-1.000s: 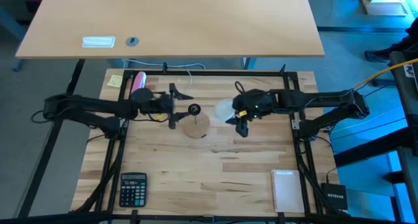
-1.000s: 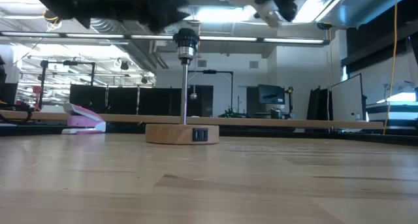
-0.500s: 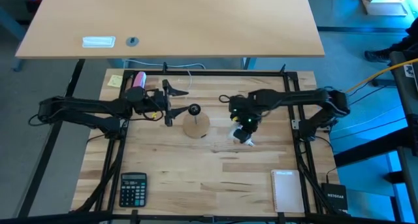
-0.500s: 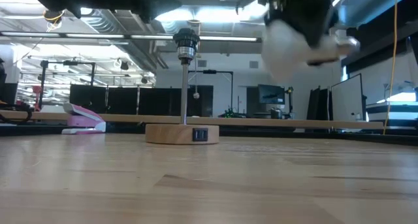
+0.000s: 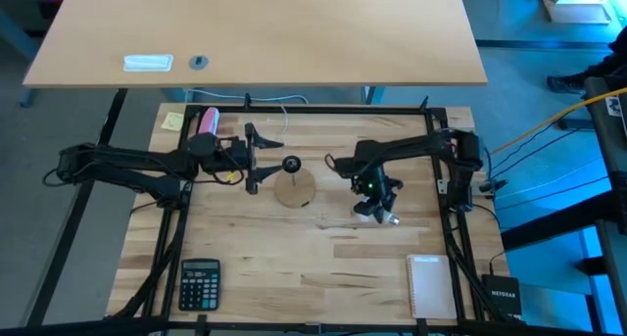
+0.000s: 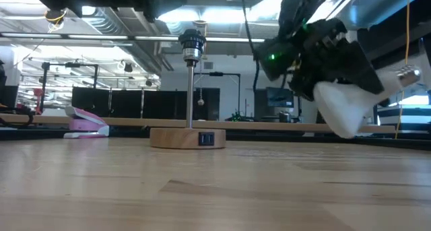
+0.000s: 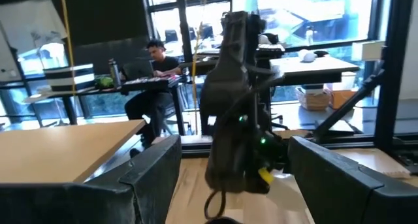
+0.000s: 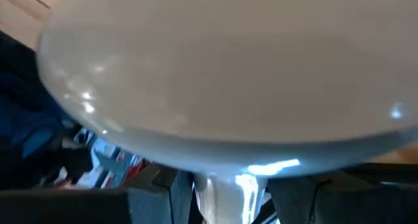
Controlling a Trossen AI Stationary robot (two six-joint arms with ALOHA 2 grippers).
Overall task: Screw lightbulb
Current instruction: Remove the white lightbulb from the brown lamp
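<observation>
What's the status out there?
Right gripper shut on the bulb, clear of the table. Left gripper open beside the socket stand. Nothing between.

One camera hangs above and looks straight down on the whole worktop (image 5: pixel 294 267), with both arms coming in from its side edges. A second sits at worktop height and looks level across the surface into the room behind; both show the wooden lamp base (image 5: pixel 293 187) near the middle. The left wrist camera faces across at the right arm (image 7: pixel 238 119). The right wrist camera sits so close to the lightbulb (image 8: pixel 228 74) that white glass fills nearly its entire view.
</observation>
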